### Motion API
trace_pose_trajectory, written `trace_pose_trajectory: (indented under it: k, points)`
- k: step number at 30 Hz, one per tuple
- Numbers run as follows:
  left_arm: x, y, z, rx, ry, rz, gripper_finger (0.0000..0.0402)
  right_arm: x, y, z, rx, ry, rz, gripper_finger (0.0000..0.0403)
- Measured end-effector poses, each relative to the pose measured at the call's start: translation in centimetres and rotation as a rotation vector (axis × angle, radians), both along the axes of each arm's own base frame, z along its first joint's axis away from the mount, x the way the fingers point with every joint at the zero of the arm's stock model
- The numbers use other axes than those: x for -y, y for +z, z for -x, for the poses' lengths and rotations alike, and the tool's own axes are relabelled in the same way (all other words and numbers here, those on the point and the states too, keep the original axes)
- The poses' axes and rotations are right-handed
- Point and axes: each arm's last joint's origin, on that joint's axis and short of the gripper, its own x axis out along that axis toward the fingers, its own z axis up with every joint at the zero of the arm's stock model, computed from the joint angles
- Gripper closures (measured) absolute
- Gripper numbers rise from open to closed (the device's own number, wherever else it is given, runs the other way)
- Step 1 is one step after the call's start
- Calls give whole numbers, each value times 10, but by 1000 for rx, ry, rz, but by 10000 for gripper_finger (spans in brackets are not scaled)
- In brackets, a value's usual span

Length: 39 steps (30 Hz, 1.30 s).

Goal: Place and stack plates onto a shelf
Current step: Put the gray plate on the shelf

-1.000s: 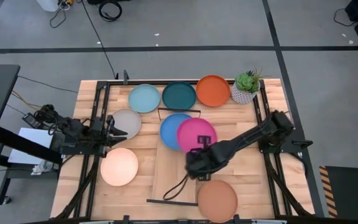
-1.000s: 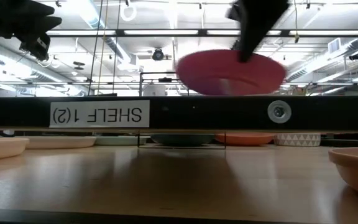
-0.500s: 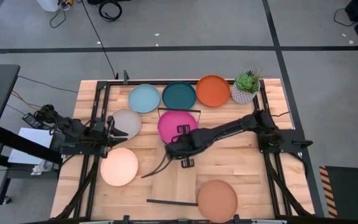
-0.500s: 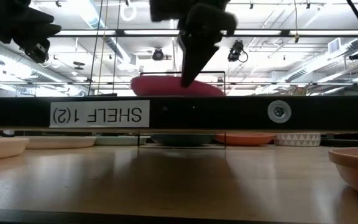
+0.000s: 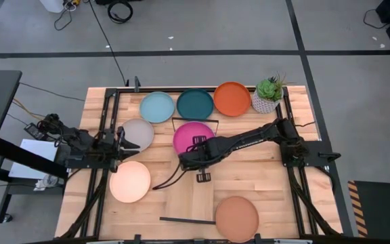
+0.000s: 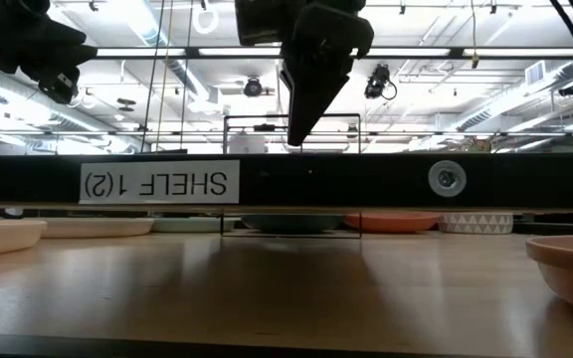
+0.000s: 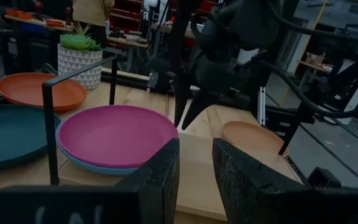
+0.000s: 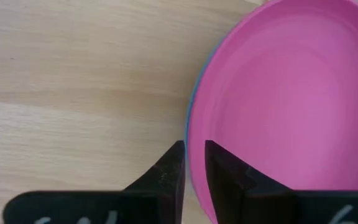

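Note:
The magenta plate (image 5: 193, 137) lies on the blue plate (image 7: 98, 167), at the far end of the light-wood shelf (image 5: 189, 196). Only a thin blue edge shows under it. My right gripper (image 5: 185, 158) stands at the magenta plate's near-left rim, its fingers pointing down and opening around it; it also shows in the low view (image 6: 294, 129). My left gripper (image 5: 122, 139) waits over the near edge of the grey plate (image 5: 135, 134), its fingers (image 7: 194, 168) a narrow gap apart and empty. My right gripper is letting go of the magenta plate's rim (image 8: 194, 134), one finger over the plate's inside and one outside the rim. The fingers come from above, pointing down. The plate lies flat on the blue plate, its hollow side up.
The light blue (image 5: 157, 107), dark teal (image 5: 195, 104) and orange (image 5: 232, 98) plates lie along the far edge beside a potted plant (image 5: 269, 95). The cream plate (image 5: 130, 181) lies near left and the terracotta plate (image 5: 236, 217) near right. Black wire rails (image 5: 187, 219) close the shelf's ends.
My right gripper has carried the magenta plate toward the table's left and far edges and down. The plate has gone from tilted and lifted clear to lying flat on the blue plate, which it now covers. In the low view it has sunk behind the black bar.

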Motion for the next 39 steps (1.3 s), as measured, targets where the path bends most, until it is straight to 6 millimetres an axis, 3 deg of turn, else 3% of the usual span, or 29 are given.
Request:
trace_pose_trajectory:
  k: [12,19,24,30,39]
  points:
    - [0,0,0,1,15,41,299,-24,31,28,49,-70,130,324]
    - [0,1,0,8,15,52,299,-41,22,40,67,-69,155,324]
    - [0,1,0,8,15,53,299,-35,19,62,107,-142,121,325]
    - [0,1,0,8,15,77,299,-24,26,99,283,-181,33,325]
    - [0,1,0,8,16,82,299,-6,-1,146,424,-263,-65,325]
